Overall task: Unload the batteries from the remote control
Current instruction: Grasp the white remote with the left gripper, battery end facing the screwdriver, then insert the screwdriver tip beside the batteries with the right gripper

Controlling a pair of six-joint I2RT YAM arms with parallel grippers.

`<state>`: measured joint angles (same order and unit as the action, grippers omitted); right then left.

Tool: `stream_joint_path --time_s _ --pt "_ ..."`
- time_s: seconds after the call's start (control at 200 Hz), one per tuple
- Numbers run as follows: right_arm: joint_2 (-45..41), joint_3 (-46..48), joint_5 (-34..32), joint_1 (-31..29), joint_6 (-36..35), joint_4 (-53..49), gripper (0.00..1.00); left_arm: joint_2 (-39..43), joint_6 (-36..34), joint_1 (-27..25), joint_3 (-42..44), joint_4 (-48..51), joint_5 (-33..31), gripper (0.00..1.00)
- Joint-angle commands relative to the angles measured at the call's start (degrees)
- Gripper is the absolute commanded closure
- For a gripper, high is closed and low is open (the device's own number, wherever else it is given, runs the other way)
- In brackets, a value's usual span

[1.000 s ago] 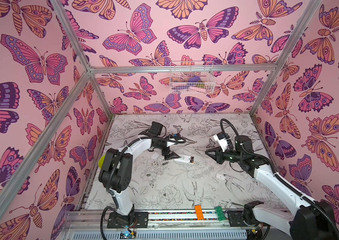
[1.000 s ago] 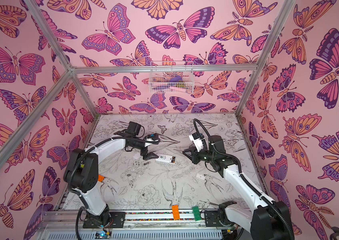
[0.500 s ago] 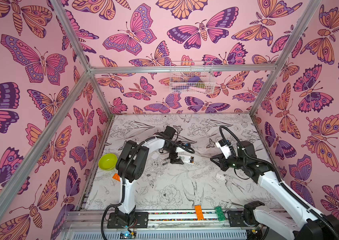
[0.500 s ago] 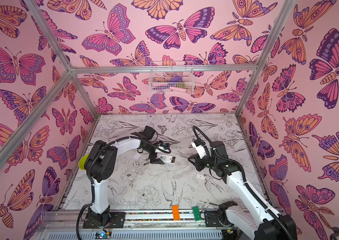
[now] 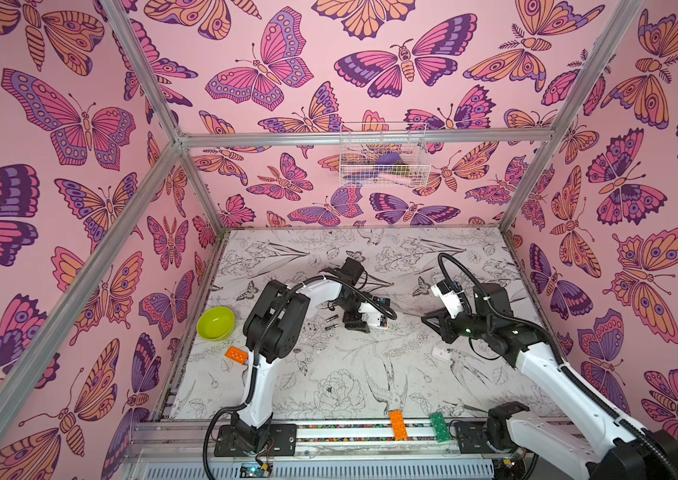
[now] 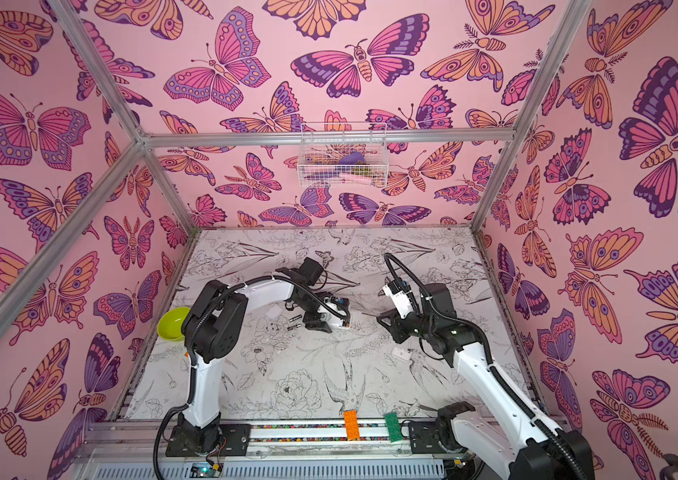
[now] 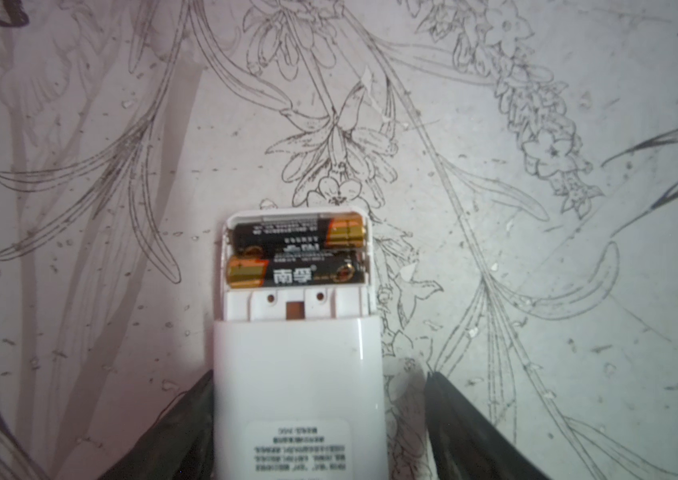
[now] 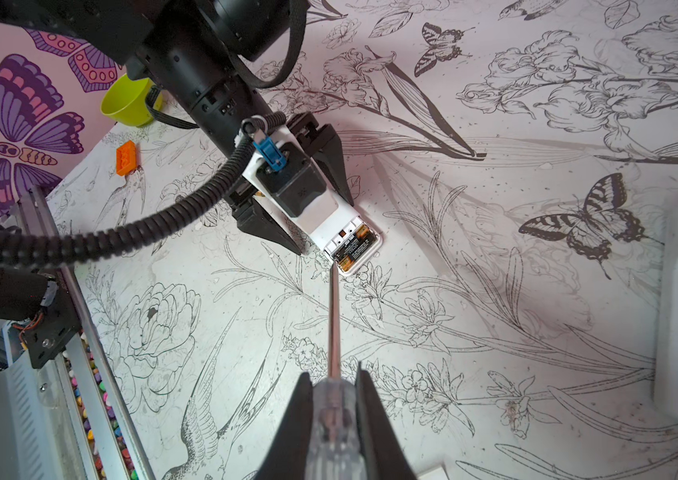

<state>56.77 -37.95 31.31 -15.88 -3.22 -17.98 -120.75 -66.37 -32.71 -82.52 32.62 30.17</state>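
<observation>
- Two toy bricks lie nearest me on the front rail in both top views, an orange brick (image 5: 398,424) and a green brick (image 5: 439,427).
- Farther in, a small white cover piece (image 5: 440,352) rests on the flower-printed table (image 5: 329,395), just in front of my right arm. A loose orange brick (image 5: 236,355) lies beside the left arm's upright link.
- My right gripper (image 8: 331,374) pinches the clear handle of a thin screwdriver (image 8: 333,316). The shaft points at the open end of the remote control (image 8: 341,236), and I cannot tell whether the tip touches it.
- The white remote lies flat near mid-table, back up, with its compartment uncovered. Two batteries (image 7: 298,255), black with gold-orange bands, sit side by side inside it, laid in opposite directions.
- My left gripper (image 7: 318,374) straddles the remote's body with its jaws spread. One finger (image 7: 187,415) lies against one side, while the other stands off with bare table between it and the remote.
- Two loose cells (image 5: 331,323) lie on the table just beside the left gripper, on the side away from my right arm.
- A lime-green bowl (image 5: 216,323) stands by the left wall.
- Farthest off, a white wire basket (image 5: 383,156) hangs on the back wall, holding things I cannot make out.
</observation>
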Motion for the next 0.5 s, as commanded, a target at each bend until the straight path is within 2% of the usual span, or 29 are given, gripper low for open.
stream_joint_path --time_s 0.0,0.21,0.366,0.446,0.496 --pt "-0.79 0.42 1.13 0.17 -2.92 -1.35 1.00 3.39 -1.45 -1.30 4.54 3.65 -0.85 0.31" --pt "1.33 1.37 3.46 -0.07 -2.08 1.19 1.00 9.37 -2.60 -3.07 11.84 3.46 -2.00 0.36" --pt "5.10 1.05 5.23 -1.57 -0.73 2.75 1.00 10.96 -1.34 -3.75 13.87 3.41 -3.82 0.40" --pt "8.14 0.50 5.24 -2.94 -0.74 3.48 1.00 11.50 -2.06 -4.16 14.99 3.18 -4.23 0.40" --pt "10.57 -0.28 7.91 -3.39 -1.09 3.46 1.00 11.38 -2.02 -4.50 15.20 2.86 -4.79 0.38"
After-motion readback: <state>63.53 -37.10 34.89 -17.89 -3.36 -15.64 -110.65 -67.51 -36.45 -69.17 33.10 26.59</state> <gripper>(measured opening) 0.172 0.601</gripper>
